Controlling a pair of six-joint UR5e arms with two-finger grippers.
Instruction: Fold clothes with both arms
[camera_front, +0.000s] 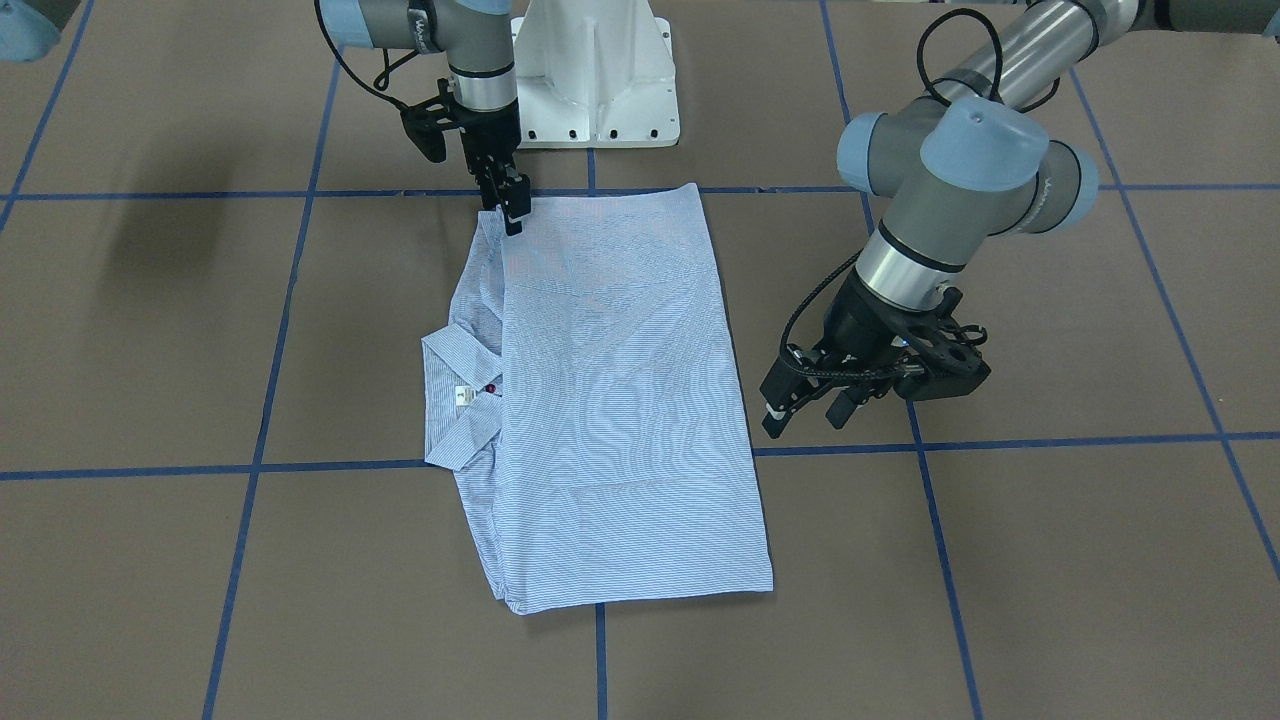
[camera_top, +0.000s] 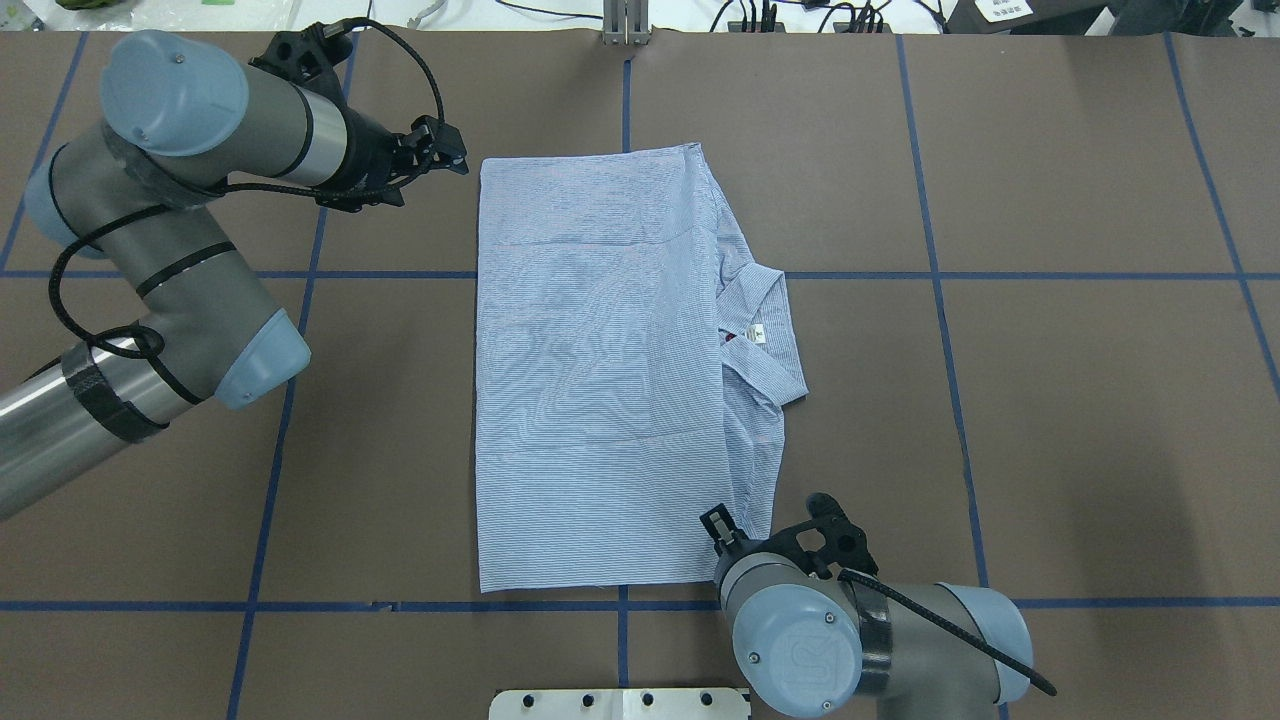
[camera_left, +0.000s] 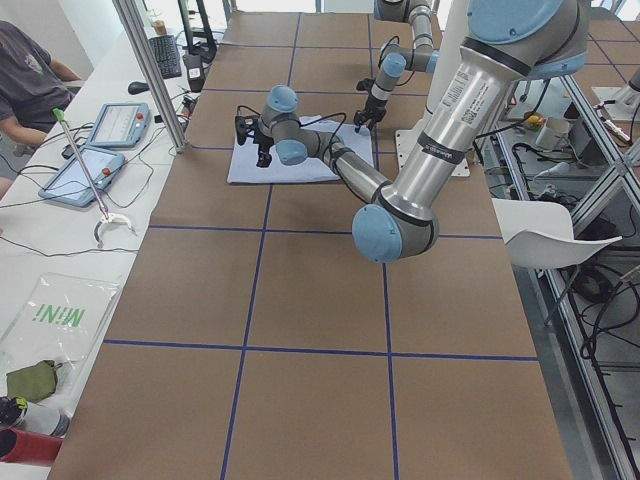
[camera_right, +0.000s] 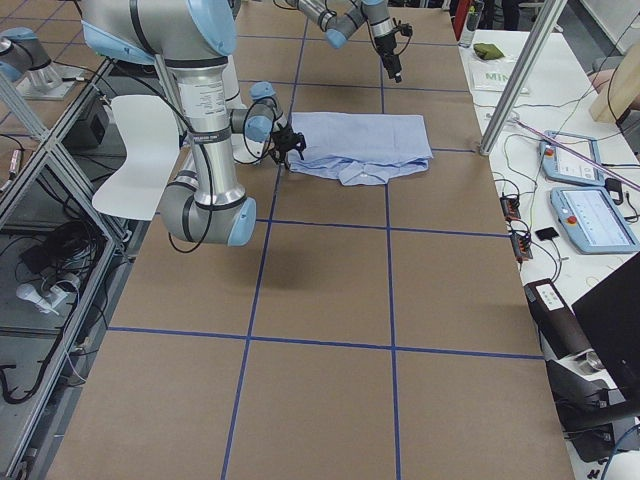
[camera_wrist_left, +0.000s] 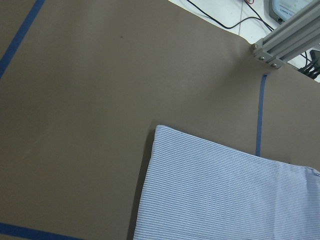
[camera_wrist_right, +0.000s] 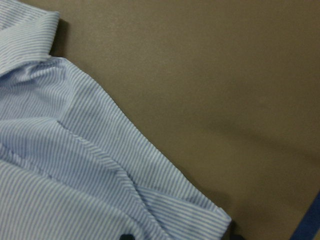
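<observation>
At the shirt's (camera_top: 600, 380) five-o'clock corner the right gripper (camera_front: 511, 212) seems parted; the left gripper (camera_front: 806, 422) is held open at eleven. Between folds: corners must be gripped next.

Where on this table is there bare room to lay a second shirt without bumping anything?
Widest bare patch: the table on the robot's right, beyond the collar. Also bare: the strip between the shirt and the elbow of the left arm. Crowded: the shirt's far left corner, at the left arm's jaws, and its near right corner, under the right arm.
</observation>
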